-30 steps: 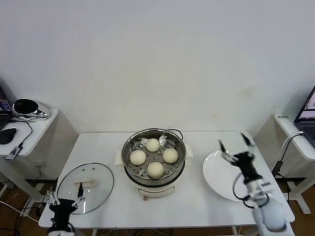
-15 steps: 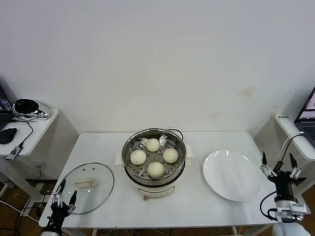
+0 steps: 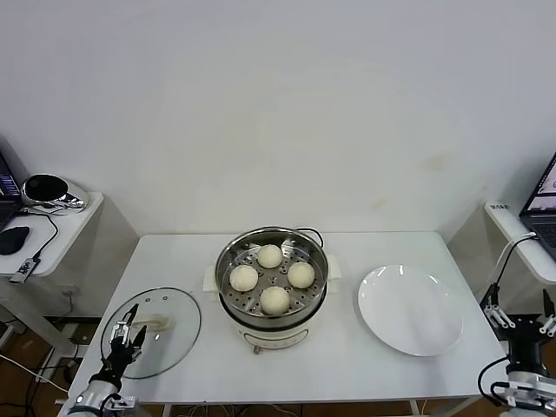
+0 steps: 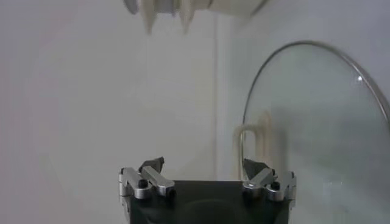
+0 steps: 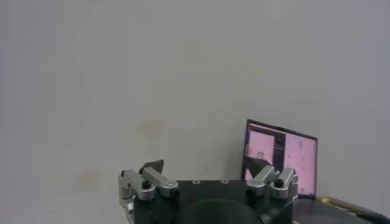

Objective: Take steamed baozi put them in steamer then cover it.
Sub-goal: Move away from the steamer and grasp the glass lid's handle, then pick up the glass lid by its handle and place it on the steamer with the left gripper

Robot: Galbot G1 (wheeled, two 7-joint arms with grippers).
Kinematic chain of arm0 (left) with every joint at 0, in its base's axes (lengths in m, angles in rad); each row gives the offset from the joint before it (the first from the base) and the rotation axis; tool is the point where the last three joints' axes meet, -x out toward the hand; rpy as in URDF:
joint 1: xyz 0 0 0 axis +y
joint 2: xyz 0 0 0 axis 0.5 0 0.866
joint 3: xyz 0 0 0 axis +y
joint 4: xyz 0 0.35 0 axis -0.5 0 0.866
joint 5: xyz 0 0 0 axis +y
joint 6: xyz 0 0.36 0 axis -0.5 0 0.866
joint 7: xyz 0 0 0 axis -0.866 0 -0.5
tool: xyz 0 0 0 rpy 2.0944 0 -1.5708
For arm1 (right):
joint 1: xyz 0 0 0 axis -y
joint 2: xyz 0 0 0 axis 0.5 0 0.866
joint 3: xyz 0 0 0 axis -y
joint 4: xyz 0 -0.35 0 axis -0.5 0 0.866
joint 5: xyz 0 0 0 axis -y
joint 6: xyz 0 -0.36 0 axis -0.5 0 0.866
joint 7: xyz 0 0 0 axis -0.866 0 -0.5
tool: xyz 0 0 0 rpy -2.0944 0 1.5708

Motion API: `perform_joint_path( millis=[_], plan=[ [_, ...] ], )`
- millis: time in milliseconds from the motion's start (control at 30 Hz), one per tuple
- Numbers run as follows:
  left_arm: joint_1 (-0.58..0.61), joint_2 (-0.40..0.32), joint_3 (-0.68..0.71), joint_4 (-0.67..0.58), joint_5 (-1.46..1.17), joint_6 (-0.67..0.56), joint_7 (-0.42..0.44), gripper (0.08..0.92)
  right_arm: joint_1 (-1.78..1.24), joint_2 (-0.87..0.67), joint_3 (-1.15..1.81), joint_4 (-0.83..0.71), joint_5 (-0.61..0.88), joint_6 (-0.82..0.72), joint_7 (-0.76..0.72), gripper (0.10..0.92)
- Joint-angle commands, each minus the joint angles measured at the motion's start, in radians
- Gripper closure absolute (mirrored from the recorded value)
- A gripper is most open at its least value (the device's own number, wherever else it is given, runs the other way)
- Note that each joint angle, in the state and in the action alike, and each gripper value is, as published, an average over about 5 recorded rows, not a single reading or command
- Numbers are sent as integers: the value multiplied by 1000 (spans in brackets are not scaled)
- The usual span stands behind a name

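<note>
Steel steamer point(image 3: 272, 282) unlabelled, four steamed baozi point(image 3: 271, 277) inside, cover point(image 3: 151, 331) beside

Readable text: none | laptop screen point(image 5: 281, 157), right of centre in the right wrist view: pink page with small figures, lettering too small to read | small white tag point(image 3: 496, 206) on the side table at the right edge of the head view: dark marks, not legible | steamer point(image 3: 273, 277), centre: no brand visible
</note>
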Motion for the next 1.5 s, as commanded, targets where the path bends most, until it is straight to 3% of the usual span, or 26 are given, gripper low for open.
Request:
perform_joint_path(
  millis=[33,500,1000,1300,1500],
  plan=[
    [-113,25,43,89,44,0,12,177,-13,16,23,0,-4,1,9,203],
    [-194,31,83,154,12,-4,30,190,-15,17,17,-4,-6,4,3,203],
    [-159,27,62,126,-15,-9,4,596,-26,13,12,12,2,-10,-7,203],
    [3,36,-64,-125,-105,79,15,841,-34,13,-13,18,-9,-6,-13,203],
    [155,65,-190,-413,-217,337,117,863,-46,14,-38,34,-18,-18,-10,203]
  ],
)
